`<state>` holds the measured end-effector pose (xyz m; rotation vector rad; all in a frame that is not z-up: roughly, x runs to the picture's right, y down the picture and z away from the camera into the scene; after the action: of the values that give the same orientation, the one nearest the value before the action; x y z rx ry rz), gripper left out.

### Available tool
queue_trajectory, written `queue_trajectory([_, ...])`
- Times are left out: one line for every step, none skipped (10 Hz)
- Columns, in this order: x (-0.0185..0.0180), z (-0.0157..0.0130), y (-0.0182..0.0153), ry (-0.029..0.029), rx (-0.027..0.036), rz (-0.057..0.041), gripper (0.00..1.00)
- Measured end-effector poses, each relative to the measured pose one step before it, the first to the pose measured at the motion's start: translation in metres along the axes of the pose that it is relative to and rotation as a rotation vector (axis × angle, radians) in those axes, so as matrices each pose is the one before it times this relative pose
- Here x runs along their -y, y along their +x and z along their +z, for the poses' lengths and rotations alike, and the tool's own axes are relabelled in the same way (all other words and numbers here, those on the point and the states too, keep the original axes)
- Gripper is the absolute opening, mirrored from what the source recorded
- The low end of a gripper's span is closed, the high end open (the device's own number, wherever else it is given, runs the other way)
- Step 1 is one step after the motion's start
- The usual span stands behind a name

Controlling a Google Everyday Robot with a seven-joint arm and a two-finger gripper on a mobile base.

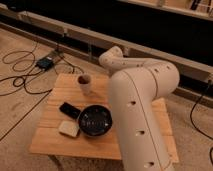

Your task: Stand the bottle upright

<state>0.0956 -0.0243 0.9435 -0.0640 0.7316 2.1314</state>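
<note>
— Fingers of the gripper, how are they?
— Clenched, but the arm [142, 110] hides them from you. The bottle you cannot see either. Cup [85, 84] and bowl [95, 120] stand to the left of the arm.

Gripper closed, hidden behind arm [145, 100]; cup [85, 85] upright
</note>
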Motion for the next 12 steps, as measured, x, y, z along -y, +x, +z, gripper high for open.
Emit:
queue_trajectory([0.00302,-0.01208,-0.00029,-0.00812,-0.03272,0.03770,0.00])
queue_trajectory([0.00373,-0.01285,0.00046,-0.01551,-0.04888,0.04659,0.00])
queue_trajectory([0.00353,-0.01017,-0.00015,-0.01433,-0.04247,0.03878,0.00])
queue_trajectory([0.00400,-0.00900,-0.00269,-0.01432,-0.03749,0.03820,0.00])
queue_trajectory([0.00520,-0.00912,-0.00604,-0.02059,-0.04238,0.04605,0.00])
queue_trajectory([0.00510,-0.00450,-0.00449,-0.00944,-0.03022,0.03112,0.00])
queue_trajectory([0.00383,-0.00382,-0.00526,-0.01507,-0.03128,0.03029,0.00])
queue_trajectory([0.00731,-0.00397,-0.00695,-0.01541,-0.05337,0.04214,0.00])
queue_trajectory([0.00581,-0.00203,-0.00552,-0.01332,-0.04896,0.03720,0.00])
queue_trajectory([0.00449,-0.00140,-0.00427,-0.00893,-0.03696,0.02813,0.00])
queue_trajectory([0.00562,-0.00130,-0.00588,-0.01464,-0.05418,0.03818,0.00])
queue_trajectory([0.00444,-0.00163,-0.00529,-0.02402,-0.06938,0.03714,0.00])
